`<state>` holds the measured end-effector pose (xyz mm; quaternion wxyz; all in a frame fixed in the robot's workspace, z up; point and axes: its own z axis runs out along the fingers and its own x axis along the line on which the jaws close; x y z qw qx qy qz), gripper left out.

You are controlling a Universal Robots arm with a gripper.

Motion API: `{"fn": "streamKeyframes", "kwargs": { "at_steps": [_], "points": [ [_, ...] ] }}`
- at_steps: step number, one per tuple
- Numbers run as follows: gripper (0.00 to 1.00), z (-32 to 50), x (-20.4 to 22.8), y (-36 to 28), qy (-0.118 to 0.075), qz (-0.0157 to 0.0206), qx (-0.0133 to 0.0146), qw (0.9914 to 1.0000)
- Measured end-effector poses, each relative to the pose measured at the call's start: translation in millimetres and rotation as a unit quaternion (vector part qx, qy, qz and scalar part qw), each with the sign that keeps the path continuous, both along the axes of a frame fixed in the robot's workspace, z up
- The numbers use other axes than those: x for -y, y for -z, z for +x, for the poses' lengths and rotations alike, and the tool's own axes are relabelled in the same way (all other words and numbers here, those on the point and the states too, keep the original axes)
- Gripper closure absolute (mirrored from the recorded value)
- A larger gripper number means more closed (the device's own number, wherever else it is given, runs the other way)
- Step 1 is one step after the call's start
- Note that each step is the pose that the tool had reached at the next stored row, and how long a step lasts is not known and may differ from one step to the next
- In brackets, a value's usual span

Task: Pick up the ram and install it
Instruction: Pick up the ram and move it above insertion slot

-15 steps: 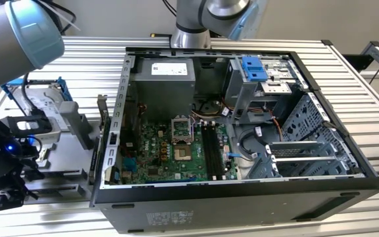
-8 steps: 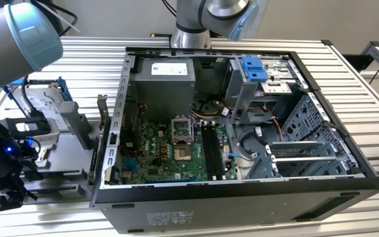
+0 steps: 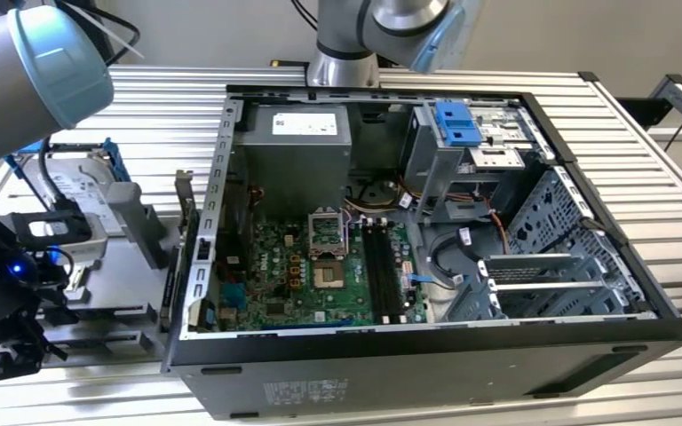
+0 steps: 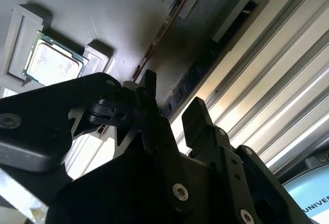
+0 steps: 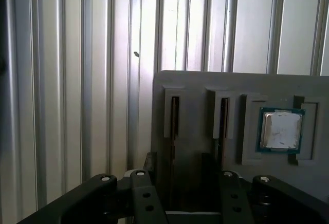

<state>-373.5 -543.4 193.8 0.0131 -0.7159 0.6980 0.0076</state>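
The ram stands on edge in a slot of a grey holder, seen as a thin strip in both wrist views. A second slot lies beside it. My gripper is open just above the holder, one finger on each side of the ram's line and not touching it. In the exterior view the gripper hangs low at the exterior view's left, beside the open computer case. The motherboard's dark memory slots lie in the middle of the case.
A small square silver processor chip sits in a recess of the same holder. A silver hard drive in a blue frame lies behind the gripper. The ribbed metal table surrounds the case, and the arm's elbow looms at the upper left.
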Motion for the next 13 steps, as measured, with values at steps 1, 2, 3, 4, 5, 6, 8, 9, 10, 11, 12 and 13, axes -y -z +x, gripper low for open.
{"fn": "streamKeyframes", "kwargs": {
  "at_steps": [1, 2, 3, 4, 5, 6, 8, 9, 10, 11, 12, 13],
  "points": [
    [0.0, 0.0, 0.0, 0.0, 0.0, 0.0, 0.0, 1.0],
    [0.0, 0.0, 0.0, 0.0, 0.0, 0.0, 0.0, 1.0],
    [0.0, 0.0, 0.0, 0.0, 0.0, 0.0, 0.0, 1.0],
    [0.0, 0.0, 0.0, 0.0, 0.0, 0.0, 0.0, 1.0],
    [0.0, 0.0, 0.0, 0.0, 0.0, 0.0, 0.0, 1.0],
    [1.0, 0.0, 0.0, 0.1, 0.0, 0.0, 0.0, 1.0],
    [1.0, 0.0, 0.0, 0.1, 0.0, 0.0, 0.0, 1.0],
    [1.0, 0.0, 0.0, 0.1, 0.0, 0.0, 0.0, 1.0],
    [1.0, 0.0, 0.0, 0.1, 0.0, 0.0, 0.0, 1.0],
    [1.0, 0.0, 0.0, 0.1, 0.0, -0.0001, 0.0, 1.0],
    [1.0, 0.0, 0.0, 0.1, 0.0, 0.0, 0.0, 1.0],
    [1.0, 0.1, 0.0, 0.2, 0.0, 0.0, 0.0001, 1.0]
  ]
}}
